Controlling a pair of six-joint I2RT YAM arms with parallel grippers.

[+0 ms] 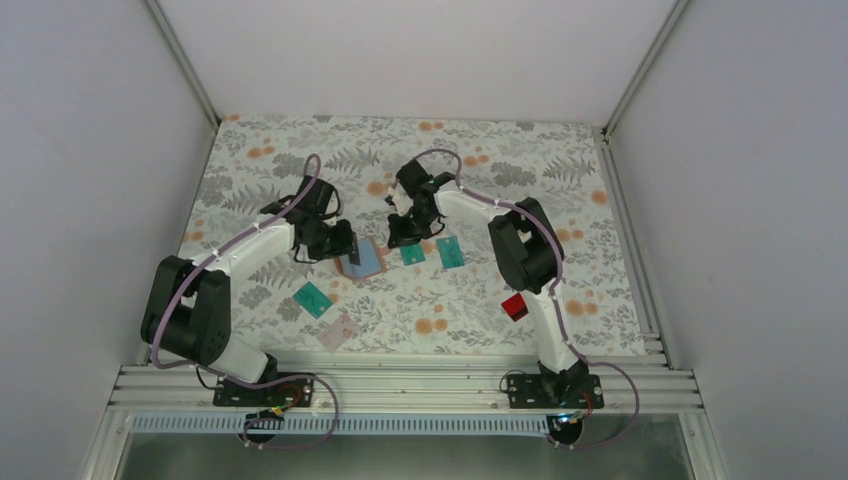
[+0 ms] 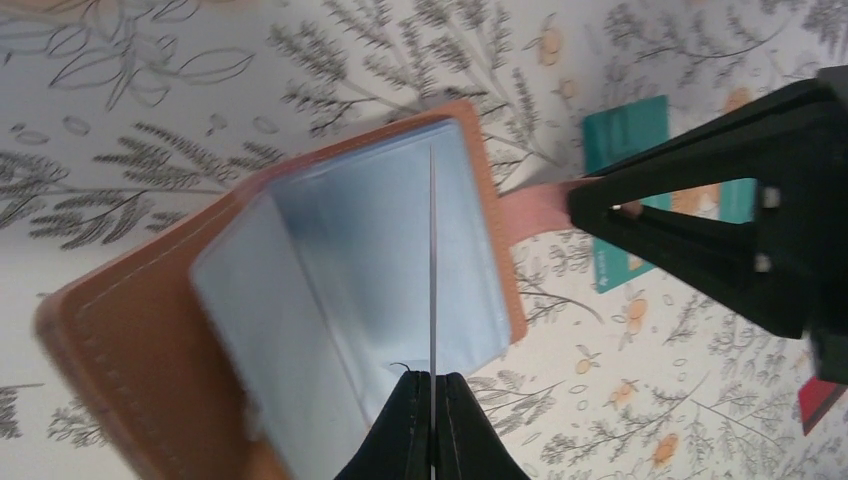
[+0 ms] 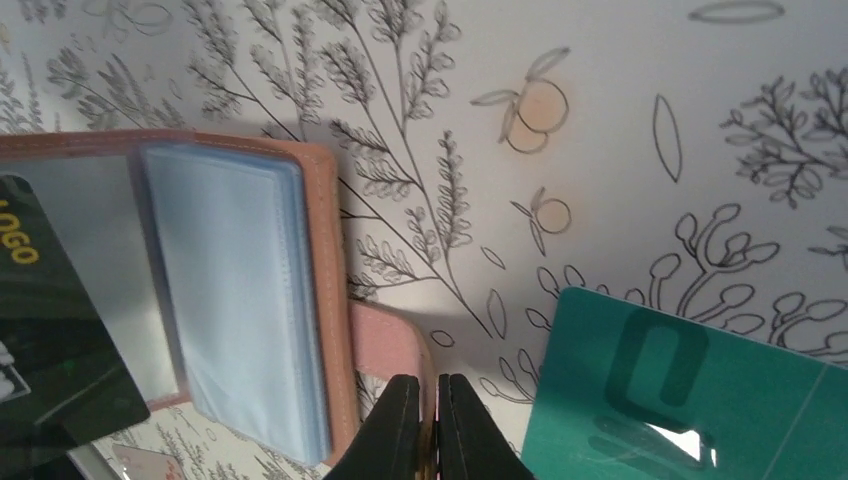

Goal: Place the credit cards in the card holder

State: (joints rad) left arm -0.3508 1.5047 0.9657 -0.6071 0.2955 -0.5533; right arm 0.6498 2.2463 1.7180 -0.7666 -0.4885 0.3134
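The tan-brown card holder (image 1: 368,262) lies open on the floral cloth, its pale blue plastic sleeves (image 2: 330,290) showing. My left gripper (image 2: 432,392) is shut on a black credit card (image 3: 50,350), seen edge-on as a thin line (image 2: 432,250) standing over the sleeves. My right gripper (image 3: 427,415) is shut on the holder's pinkish closing tab (image 3: 385,345) at its right edge. Three teal credit cards (image 1: 412,254) (image 1: 451,251) (image 1: 313,299) lie flat round the holder. A pale pinkish card (image 1: 339,332) lies near the front. A red card (image 1: 515,306) lies beside the right arm.
The right arm's elbow (image 1: 525,245) hangs over the cloth to the right of the teal cards. An aluminium rail (image 1: 400,385) runs along the near edge. White walls close in the cloth on three sides.
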